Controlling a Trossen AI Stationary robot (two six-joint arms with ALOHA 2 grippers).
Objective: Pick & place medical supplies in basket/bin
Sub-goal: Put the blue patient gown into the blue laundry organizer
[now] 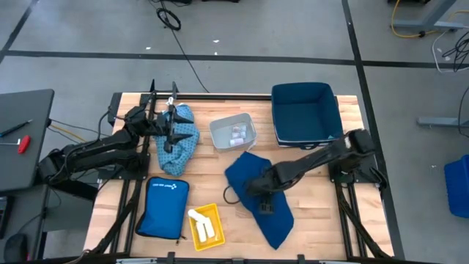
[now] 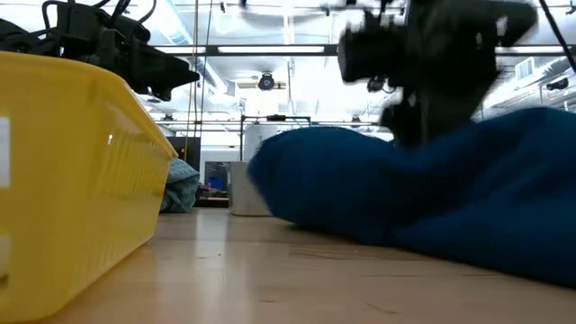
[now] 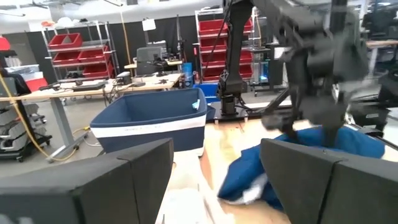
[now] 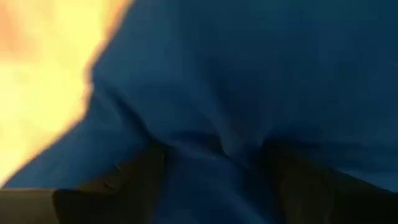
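Right end effector down on navy cloth, mid-counter toward right; fingers spread either side of fold in wrist view, pressed into fabric, can't tell if any actually pinched. Left end effector hovering over light blue patterned cloth at left rear of counter, fingers apart, nothing in them. White rolls sitting in yellow tray near front edge. Clear bin centre-back, something small inside. Navy basket at back right.
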